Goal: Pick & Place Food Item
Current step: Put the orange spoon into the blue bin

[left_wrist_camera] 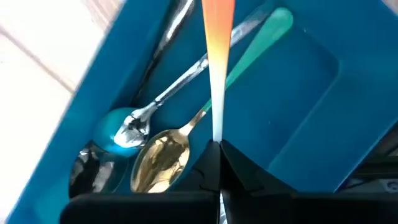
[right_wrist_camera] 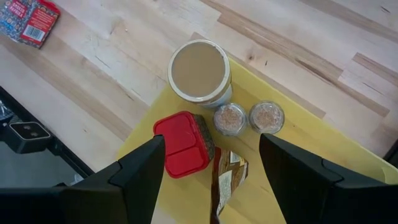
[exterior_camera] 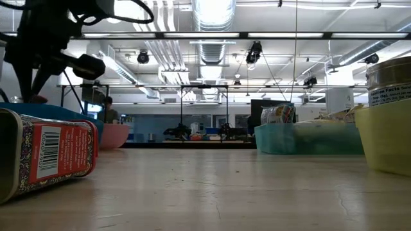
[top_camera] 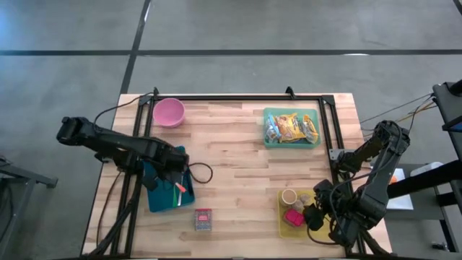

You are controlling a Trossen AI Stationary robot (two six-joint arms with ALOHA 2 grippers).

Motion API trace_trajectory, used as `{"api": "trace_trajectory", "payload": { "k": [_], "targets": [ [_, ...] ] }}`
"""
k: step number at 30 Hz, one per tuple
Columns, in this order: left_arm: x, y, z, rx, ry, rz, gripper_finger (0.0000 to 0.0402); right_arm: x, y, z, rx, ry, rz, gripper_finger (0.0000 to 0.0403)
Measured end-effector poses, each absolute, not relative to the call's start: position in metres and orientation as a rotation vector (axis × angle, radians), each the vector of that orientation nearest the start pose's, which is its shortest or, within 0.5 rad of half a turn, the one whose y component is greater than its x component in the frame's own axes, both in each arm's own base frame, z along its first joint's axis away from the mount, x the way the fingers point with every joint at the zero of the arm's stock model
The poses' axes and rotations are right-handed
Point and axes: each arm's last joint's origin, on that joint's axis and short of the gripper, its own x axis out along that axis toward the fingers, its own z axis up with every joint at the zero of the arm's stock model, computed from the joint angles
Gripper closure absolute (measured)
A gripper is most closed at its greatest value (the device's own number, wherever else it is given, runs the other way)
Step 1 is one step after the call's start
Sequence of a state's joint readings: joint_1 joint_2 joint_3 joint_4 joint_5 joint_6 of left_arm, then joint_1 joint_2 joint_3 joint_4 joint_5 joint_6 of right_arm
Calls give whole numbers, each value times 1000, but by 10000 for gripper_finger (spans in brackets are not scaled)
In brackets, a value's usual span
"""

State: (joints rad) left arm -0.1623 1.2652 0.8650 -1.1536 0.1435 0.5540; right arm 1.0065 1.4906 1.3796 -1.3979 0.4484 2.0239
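Left wrist view: left pincer (left_wrist_camera: 217, 163) clamped on orange utensil (left_wrist_camera: 217, 56).

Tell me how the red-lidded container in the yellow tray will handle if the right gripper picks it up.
The red-lidded container looks rigid and boxy, so it probably won't roll. Its smooth plastic lid may be slippery between the fingers. It lies close to the jar in the yellow tray, so the open right gripper could nudge neighbours.
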Motion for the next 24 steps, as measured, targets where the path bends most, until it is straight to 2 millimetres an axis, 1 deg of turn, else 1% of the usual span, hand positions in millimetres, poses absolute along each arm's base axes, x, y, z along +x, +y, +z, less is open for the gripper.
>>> {"api": "trace_trajectory", "payload": {
  "k": [5, 9, 17, 21, 24],
  "targets": [
    [188, -40, 207, 542, 1475, -668, 401, 147, 208, 305, 768, 961, -715, 147],
    [196, -45, 195, 593, 1488, -687, 401, 148, 208, 306, 774, 953, -720, 147],
    [210, -46, 173, 701, 1538, -709, 401, 149, 208, 306, 783, 933, -717, 147],
    [216, -48, 166, 765, 1505, -736, 401, 149, 208, 306, 781, 931, -716, 147],
    [216, -50, 162, 826, 1477, -748, 401, 149, 208, 306, 781, 930, -714, 147]
  ]
}}
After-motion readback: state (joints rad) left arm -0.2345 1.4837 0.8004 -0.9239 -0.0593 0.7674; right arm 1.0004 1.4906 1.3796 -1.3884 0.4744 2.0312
